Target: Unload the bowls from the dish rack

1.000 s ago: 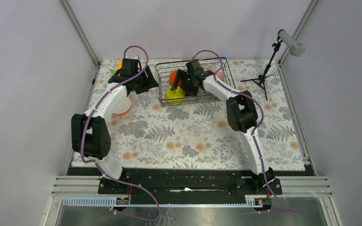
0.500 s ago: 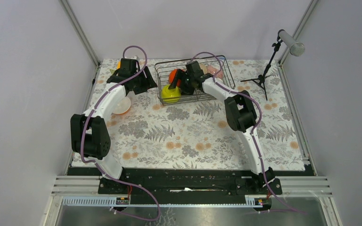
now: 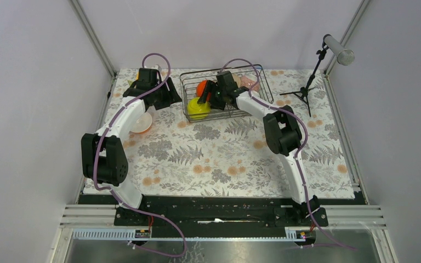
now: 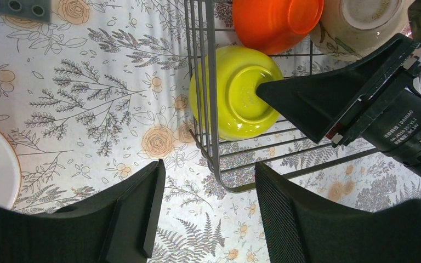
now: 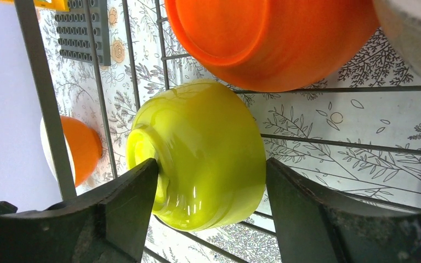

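The right gripper (image 5: 211, 167) straddles the yellow-green bowl (image 5: 203, 137), which lies on its side at the rack's (image 4: 202, 66) left end. One finger (image 5: 126, 208) touches its foot; the jaws have clamped. A pinch across those glossy curved walls could squirt it out, or its rim could snag the rack's wires on lifting and jolt the orange bowl (image 5: 268, 38) beside it. The left gripper (image 4: 208, 172), jaws apart and empty, hovers just left of the rack. Open room lies above the rack and on its near side.
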Robot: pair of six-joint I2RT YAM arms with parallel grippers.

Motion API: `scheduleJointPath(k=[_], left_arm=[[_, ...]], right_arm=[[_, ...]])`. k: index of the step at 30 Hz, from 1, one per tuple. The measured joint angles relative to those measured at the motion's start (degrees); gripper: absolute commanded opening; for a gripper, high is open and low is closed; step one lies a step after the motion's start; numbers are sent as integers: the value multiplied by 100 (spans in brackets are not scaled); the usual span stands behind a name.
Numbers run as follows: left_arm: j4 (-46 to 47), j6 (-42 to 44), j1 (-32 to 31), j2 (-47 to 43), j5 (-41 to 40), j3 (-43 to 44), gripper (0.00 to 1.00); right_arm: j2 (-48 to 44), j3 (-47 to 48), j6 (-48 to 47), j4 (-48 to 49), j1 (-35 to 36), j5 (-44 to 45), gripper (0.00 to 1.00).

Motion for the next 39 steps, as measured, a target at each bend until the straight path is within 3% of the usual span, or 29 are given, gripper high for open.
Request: scheduleJointPath(k=[15,24,39], left_arm=[[2,4,2,-4,39,-2,66],[7,2,2,-22,105,-2,67],[894,-592,417,-452,1207,-673,89]], right_arm=[[-267,-15,-376,-155,35,321,47],[-459,-33,-400,-227,35,391,47],[-1270,-264,-240,-131,-116,389,44]])
